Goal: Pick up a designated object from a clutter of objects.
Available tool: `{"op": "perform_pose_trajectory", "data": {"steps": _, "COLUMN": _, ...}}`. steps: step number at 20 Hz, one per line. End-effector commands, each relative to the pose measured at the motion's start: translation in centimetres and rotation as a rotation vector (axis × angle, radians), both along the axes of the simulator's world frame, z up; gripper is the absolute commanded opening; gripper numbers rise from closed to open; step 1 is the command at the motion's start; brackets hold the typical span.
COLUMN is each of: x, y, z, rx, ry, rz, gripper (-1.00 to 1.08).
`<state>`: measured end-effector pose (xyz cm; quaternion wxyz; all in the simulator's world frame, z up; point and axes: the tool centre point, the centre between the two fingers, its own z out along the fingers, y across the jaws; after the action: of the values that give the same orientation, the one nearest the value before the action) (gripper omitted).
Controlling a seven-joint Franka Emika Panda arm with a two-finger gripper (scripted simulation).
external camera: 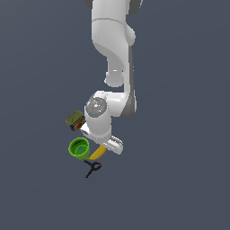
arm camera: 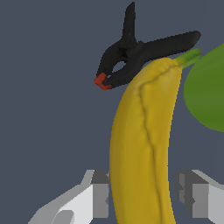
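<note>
Four small things lie bunched together on the dark surface (external camera: 40, 188), well away from any edge we can see: the banana (arm camera: 142, 144), the green cup (external camera: 79, 148), the can (external camera: 74, 120) and the black clamp (external camera: 93, 167). Our arm (external camera: 112, 54) hangs low over the bunch. In the wrist view the banana runs straight between our fingers (arm camera: 98, 192), one on either side of its thick body. A clear strip of dark surface shows between the far finger and the peel, and the near finger sits just beside it, so we read the gripper (arm camera: 144, 194) as open and straddling the fruit, not yet pressing on it.

The banana lies in the middle of the group. Its green stem tip rests close to the clamp's handles, and the cup sits just beside it on one flank; whether it touches either we cannot tell.

From here, we judge that the main risk is a slip. The banana is rounded and curved, so if we close off its centre it could roll or swing out sideways. A grip that lands near one end might let the long body tilt as we lift. The stem could also drag the clamp, or the peel could nudge the cup.

We can read no brand, label or writing anywhere; the can's wrapper is only an olive-brown blur.
</note>
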<state>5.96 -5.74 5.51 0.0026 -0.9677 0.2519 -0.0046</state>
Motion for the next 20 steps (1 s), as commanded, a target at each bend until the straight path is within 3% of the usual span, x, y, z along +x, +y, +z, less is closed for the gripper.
{"op": "perform_pose_trajectory", "data": {"steps": 1, "x": 0.1, "y": -0.2, "z": 1.7, "rx": 0.0, "ry": -0.003, "rz": -0.001, "gripper": -1.0}}
{"op": "perform_pose_trajectory", "data": {"steps": 20, "x": 1.0, "y": -2.0, "z": 22.0, "rx": -0.002, "ry": 0.005, "rz": -0.006, "gripper": -1.0}}
